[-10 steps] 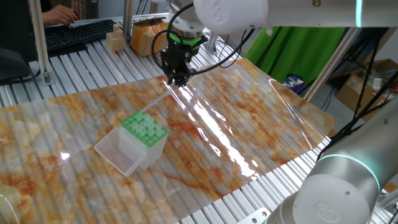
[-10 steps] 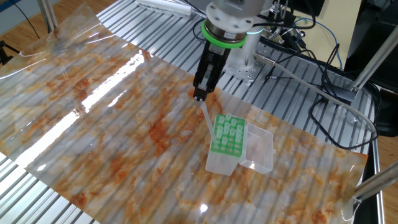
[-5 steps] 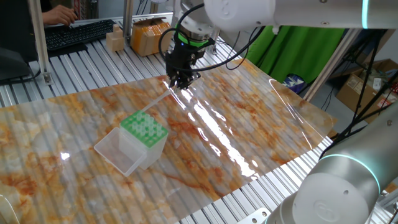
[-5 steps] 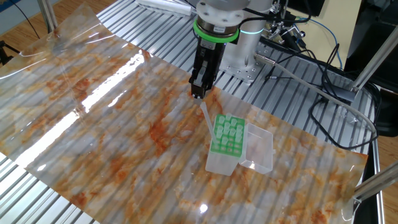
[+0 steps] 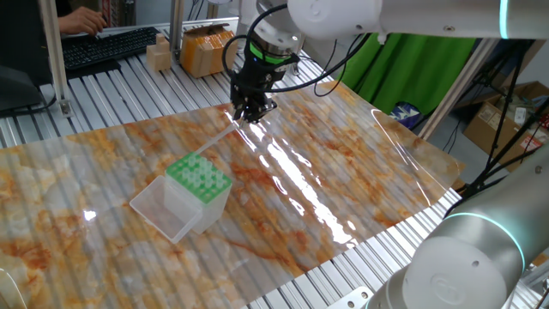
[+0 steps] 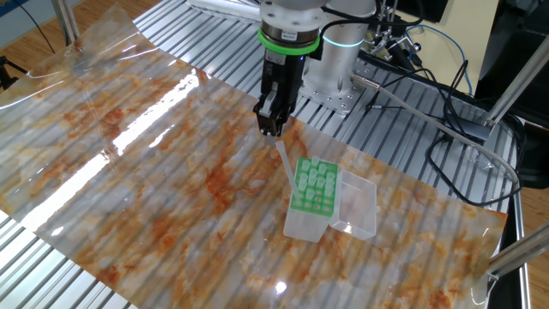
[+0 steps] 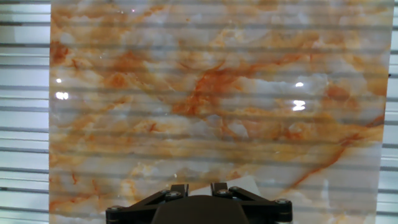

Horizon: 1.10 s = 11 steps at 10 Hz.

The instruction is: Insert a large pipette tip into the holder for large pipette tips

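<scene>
The holder for large pipette tips (image 5: 199,176) is a clear box with a green perforated rack, and it also shows in the other fixed view (image 6: 314,186). Its clear lid (image 5: 163,206) lies open beside it. The large pipette tip (image 5: 214,143) is a thin translucent cone that leans out of the rack's far edge, also seen in the other fixed view (image 6: 285,160). My gripper (image 5: 251,114) hovers just above and beyond the tip's upper end, apart from it (image 6: 268,130). In the hand view my gripper (image 7: 199,186) shows two fingers with an empty gap between them.
A marbled orange-and-white sheet (image 5: 343,172) covers the slatted metal table (image 6: 403,146). Cardboard boxes (image 5: 202,47) and a keyboard (image 5: 103,47) stand at the far edge. Cables (image 6: 446,129) lie behind the robot base. A pale patch (image 7: 244,183) shows by the fingers.
My gripper still hovers near the tip's upper end. The tip stays leaning in the holder, and the holder has not moved.
</scene>
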Each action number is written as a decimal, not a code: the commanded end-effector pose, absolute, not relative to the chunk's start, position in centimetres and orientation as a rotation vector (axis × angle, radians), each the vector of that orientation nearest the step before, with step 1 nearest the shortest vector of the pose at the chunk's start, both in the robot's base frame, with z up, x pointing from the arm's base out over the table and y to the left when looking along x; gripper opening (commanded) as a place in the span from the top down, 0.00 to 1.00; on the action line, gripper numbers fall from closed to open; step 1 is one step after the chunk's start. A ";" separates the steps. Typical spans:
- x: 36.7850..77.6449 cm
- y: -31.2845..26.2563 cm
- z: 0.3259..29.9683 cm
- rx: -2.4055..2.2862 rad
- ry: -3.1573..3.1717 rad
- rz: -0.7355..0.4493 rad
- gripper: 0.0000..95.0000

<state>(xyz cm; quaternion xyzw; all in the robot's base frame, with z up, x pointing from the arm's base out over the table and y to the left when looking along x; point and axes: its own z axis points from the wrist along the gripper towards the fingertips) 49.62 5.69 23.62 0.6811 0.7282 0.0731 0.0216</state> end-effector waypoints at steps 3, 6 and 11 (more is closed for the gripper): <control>50.1 5.6 23.6 2.162 2.233 0.264 0.80; 50.5 5.6 23.5 2.181 2.225 0.274 0.80; 50.5 6.1 23.3 2.176 2.248 0.267 0.80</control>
